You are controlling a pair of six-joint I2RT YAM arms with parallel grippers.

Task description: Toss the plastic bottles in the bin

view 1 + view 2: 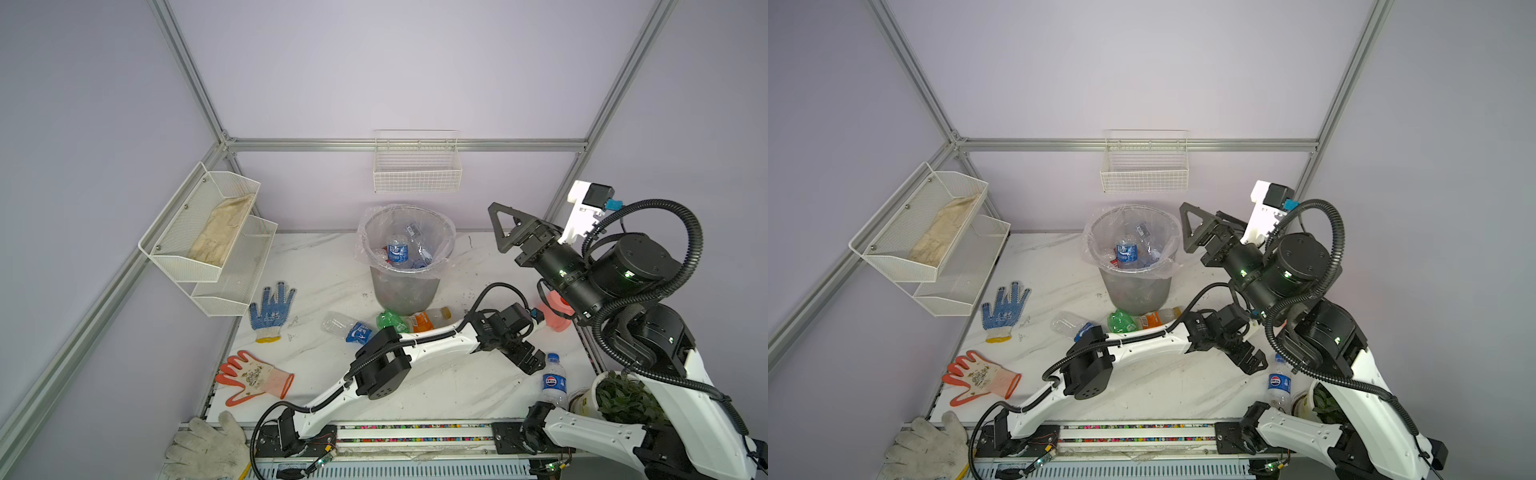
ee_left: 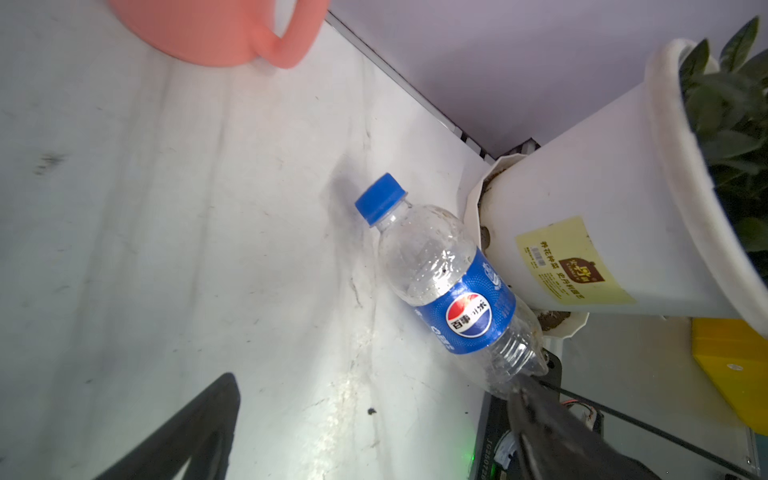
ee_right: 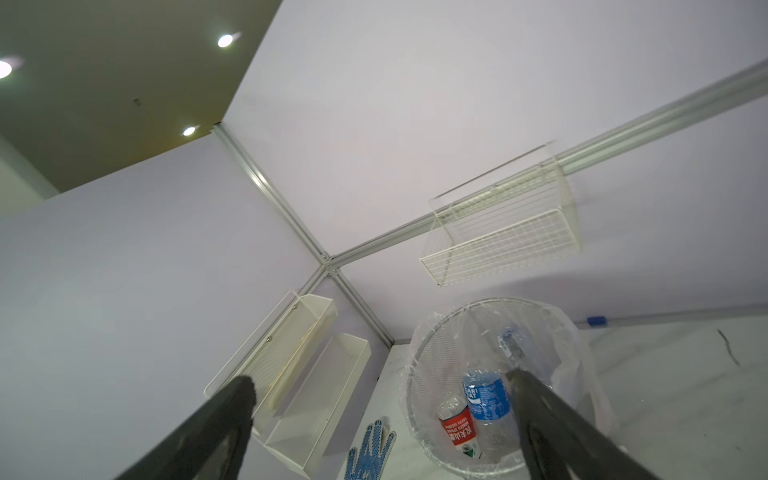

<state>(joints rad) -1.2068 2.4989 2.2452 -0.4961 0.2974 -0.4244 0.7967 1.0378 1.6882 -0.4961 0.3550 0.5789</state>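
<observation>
The grey bin (image 1: 368, 239), lined with a clear bag, stands at the back middle and holds several plastic bottles, among them a blue-labelled one (image 1: 397, 249) and a red-labelled one (image 3: 459, 432). Three bottles lie in front of it: clear with a blue label (image 1: 347, 327), green (image 1: 390, 321) and orange (image 1: 428, 319). A blue-capped cola bottle (image 1: 555, 380) (image 2: 449, 286) stands at the front right against a plant pot. My left gripper (image 1: 534, 363) (image 2: 374, 382) is open just left of it, empty. My right gripper (image 1: 509, 224) (image 3: 380, 378) hangs open and empty, high beside the bin's right rim.
A pink watering can (image 1: 555, 316) and a white potted plant (image 1: 615, 395) crowd the right side. Blue-dotted (image 1: 272, 309), orange (image 1: 253, 376) and white (image 1: 208, 449) gloves lie on the left. A wire basket (image 1: 417, 166) hangs on the back wall, mesh shelves (image 1: 208, 232) on the left wall.
</observation>
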